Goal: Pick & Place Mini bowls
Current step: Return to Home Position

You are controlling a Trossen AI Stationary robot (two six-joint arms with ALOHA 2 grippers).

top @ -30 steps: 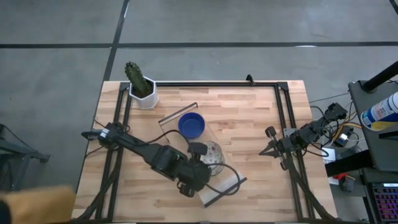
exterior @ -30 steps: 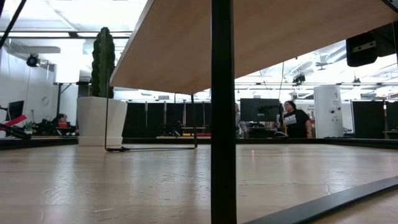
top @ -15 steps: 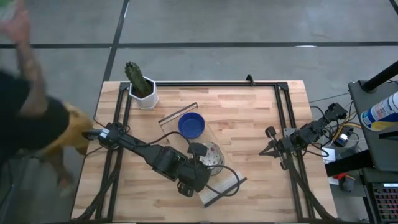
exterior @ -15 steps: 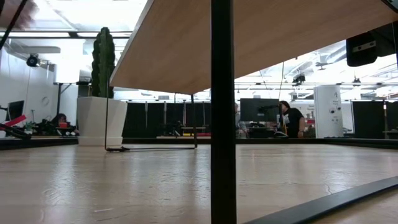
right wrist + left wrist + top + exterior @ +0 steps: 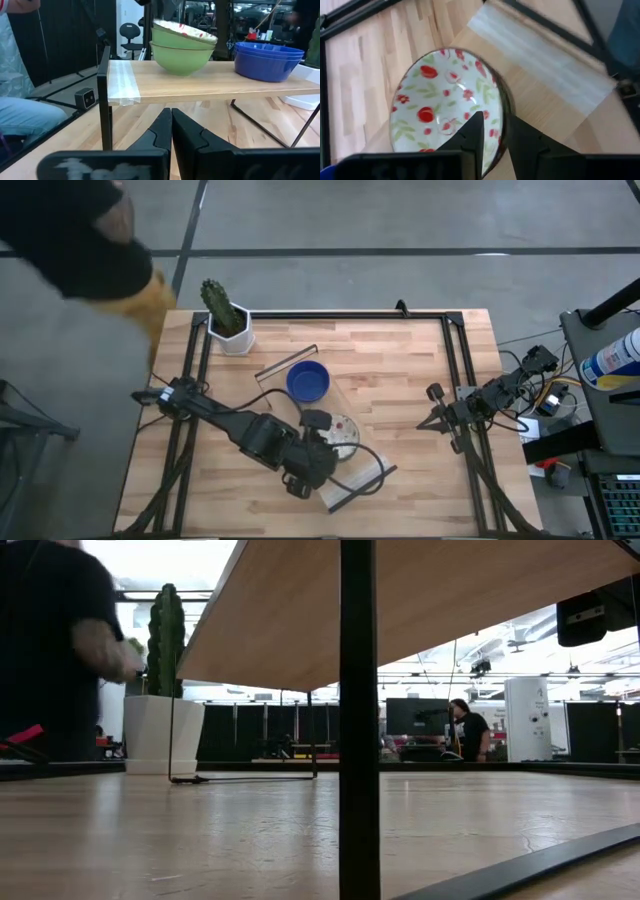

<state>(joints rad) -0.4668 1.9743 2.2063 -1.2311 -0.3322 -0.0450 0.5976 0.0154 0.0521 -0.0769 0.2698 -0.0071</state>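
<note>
**Shelf.** A wooden shelf (image 5: 352,482) on thin black legs stands on the counter (image 5: 400,350). All positions below are given relative to this shelf.

**Blue bowls.** A nested stack of cobalt blue bowls (image 5: 307,381) sits on the shelf top, toward the end nearer the cactus pot (image 5: 232,330). The right wrist view shows at least two blue rims, one inside the other (image 5: 270,60).

**Patterned bowls.** A stack of patterned bowls (image 5: 345,436) sits on the same shelf top, beside the blue stack and apart from it, toward the middle of the board.
- The insides are white with red and green flowers (image 5: 440,105).
- The outsides are green.
- Two bowls nest level. The top bowl (image 5: 182,29) lies tilted on them.

**Left gripper.** The left gripper (image 5: 322,423) is over the shelf, at the patterned stack.
- One of its fingers (image 5: 472,137) is inside the top bowl and the other is outside.
- The gap between them is narrow and the bowl's rim is pinched in it.

**Right gripper.** The right gripper (image 5: 432,394) waits off the shelf, well apart from it on the right arm's side.
- Its fingers (image 5: 162,125) are pressed together.
- They hold nothing.

**Surroundings.**
- The cactus pot stands on the counter off the shelf's blue-bowl end.
- A person in a dark sleeve (image 5: 80,230) is beyond that pot, outside the counter.
</note>
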